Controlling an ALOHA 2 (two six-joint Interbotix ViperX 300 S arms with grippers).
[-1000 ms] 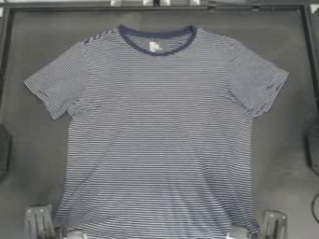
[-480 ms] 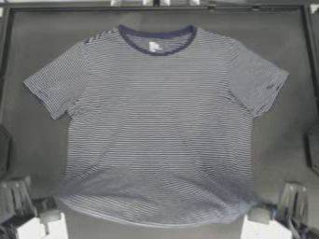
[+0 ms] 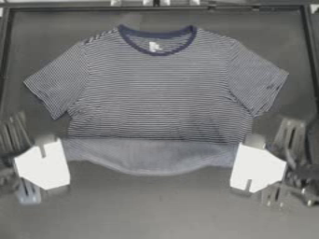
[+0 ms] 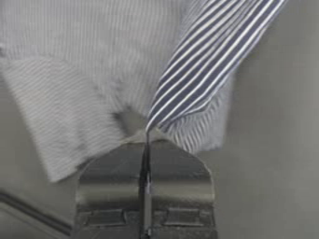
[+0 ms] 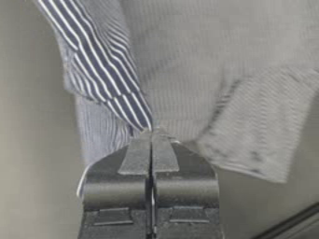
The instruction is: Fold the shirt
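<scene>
Up came the hem, carried toward the collar! Left gripper [image 4: 147, 140] and right gripper [image 5: 151, 135] each clenched a bottom corner, doubling the shirt [image 3: 156, 88] evenly on the table [image 3: 156, 210].

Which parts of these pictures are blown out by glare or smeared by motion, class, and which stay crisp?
Top view: both wrist housings glare plain white, the arms beside them smear, and the shirt's lifted hem looks pale and blurred. Left wrist view: left gripper and nearby stripes crisp. Right wrist view: right gripper equally crisp.
</scene>
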